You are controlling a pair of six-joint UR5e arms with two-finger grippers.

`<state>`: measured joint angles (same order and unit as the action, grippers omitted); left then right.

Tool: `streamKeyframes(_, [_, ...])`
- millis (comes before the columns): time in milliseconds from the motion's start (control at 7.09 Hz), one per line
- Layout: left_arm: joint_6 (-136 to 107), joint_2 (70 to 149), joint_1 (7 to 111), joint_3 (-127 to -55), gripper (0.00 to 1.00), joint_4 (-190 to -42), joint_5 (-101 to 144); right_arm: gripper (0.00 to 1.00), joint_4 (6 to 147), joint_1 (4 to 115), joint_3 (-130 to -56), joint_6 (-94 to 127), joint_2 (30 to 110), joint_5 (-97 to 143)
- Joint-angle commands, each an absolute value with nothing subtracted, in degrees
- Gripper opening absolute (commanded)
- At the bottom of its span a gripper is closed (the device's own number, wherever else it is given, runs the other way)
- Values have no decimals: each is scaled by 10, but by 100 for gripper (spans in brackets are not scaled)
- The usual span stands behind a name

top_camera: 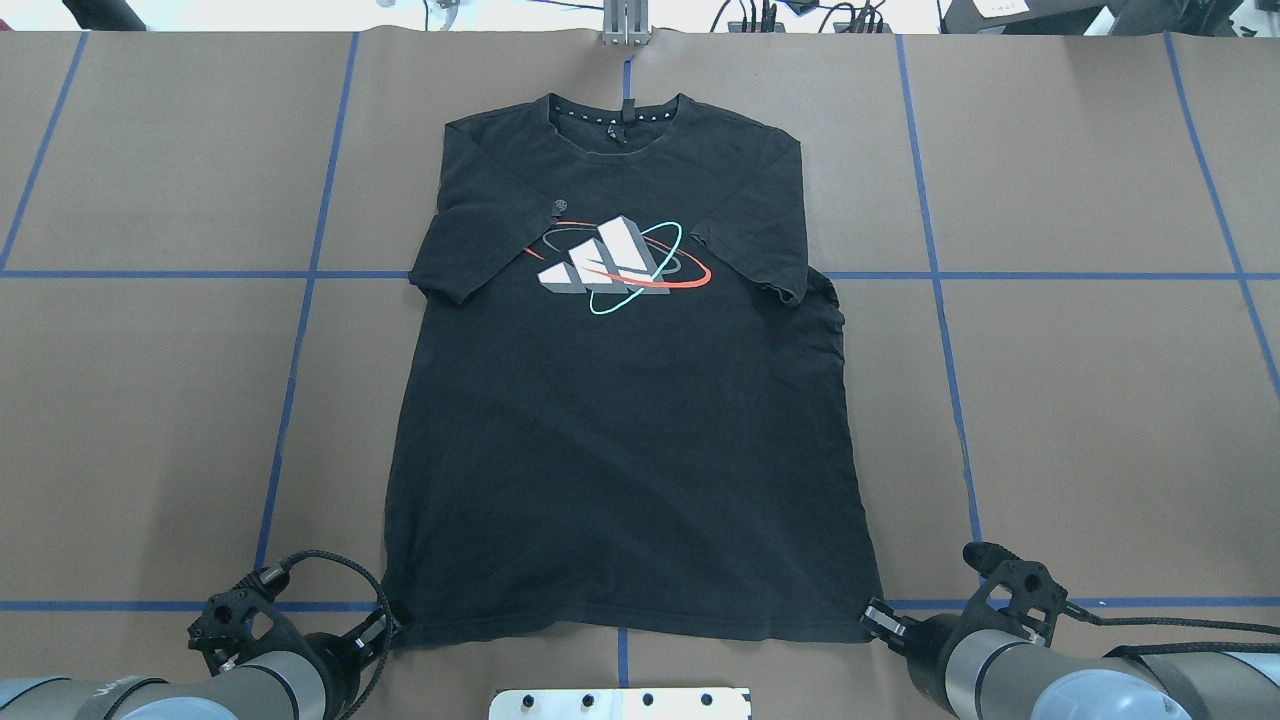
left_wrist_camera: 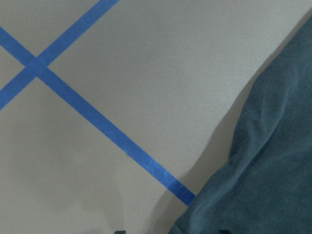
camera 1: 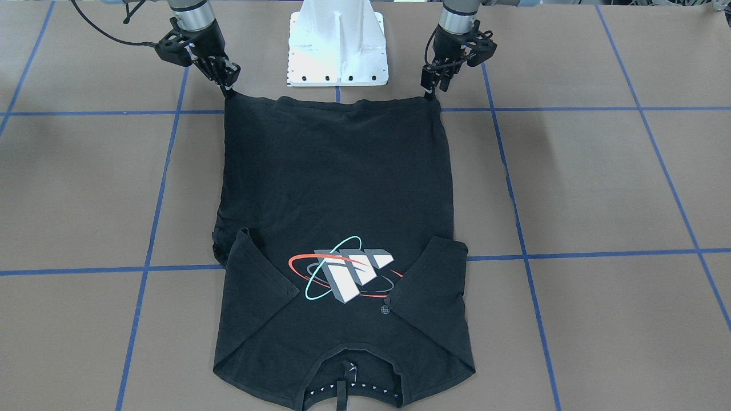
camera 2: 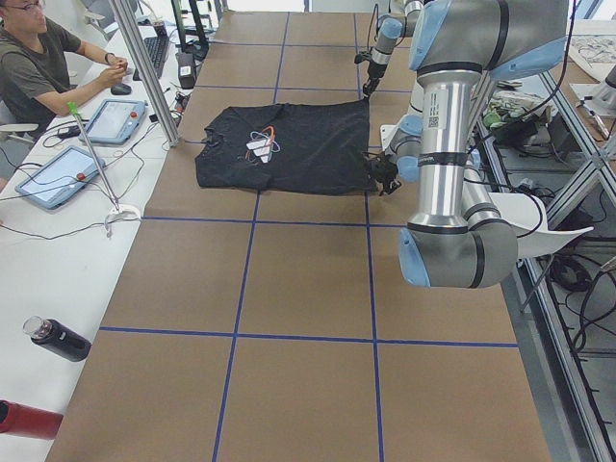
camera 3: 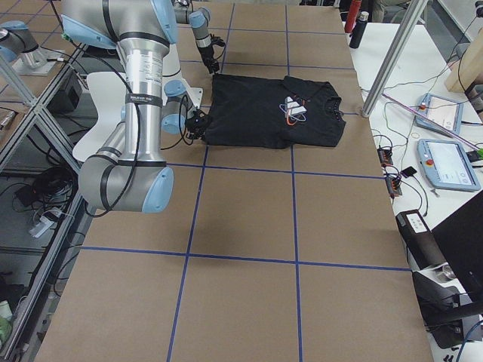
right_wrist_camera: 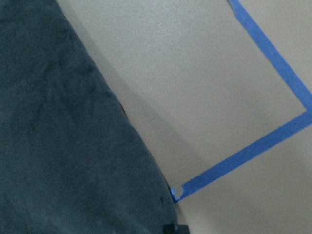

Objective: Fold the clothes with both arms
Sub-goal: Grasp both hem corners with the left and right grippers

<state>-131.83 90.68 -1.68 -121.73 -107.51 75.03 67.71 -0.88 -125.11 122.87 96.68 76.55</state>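
Note:
The black T-shirt (top_camera: 620, 420) lies flat and print-up on the brown table, collar (top_camera: 615, 112) at the far edge, both sleeves folded inward beside the chest print (camera 1: 342, 274). Its hem runs along the side nearest the robot. My left gripper (top_camera: 385, 628) is closing on the hem's left corner, which is drawn up to a point at the fingertips (camera 1: 432, 91). At the other hem corner my right gripper (top_camera: 872, 618) is shut. The wrist views show dark fabric (left_wrist_camera: 263, 165) (right_wrist_camera: 63, 146), blue tape and bare table.
The white pedestal base (camera 1: 338, 43) stands just behind the hem between the arms. Blue tape lines (top_camera: 300, 330) grid the table. A person (camera 2: 38, 58) sits at a side desk with tablets (camera 2: 115, 117), beyond a metal pole (camera 2: 144, 67). Bottles (camera 2: 58, 339) lie near the table's end.

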Motion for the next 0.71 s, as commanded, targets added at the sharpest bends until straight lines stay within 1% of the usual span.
streamKeyframes(0, [-1318,911,-20,-1209,55,-1076,751,0,678,-9,-1251,1229,967,766])
streamKeyframes(423, [-1318,918,-20,-1208,53,-1076,750,0,678,-10,-1251,1229,967,766])
streamKeyframes(564, [-1318,918,-20,-1208,43,-1076,749,0,678,-10,-1251,1229,967,766])
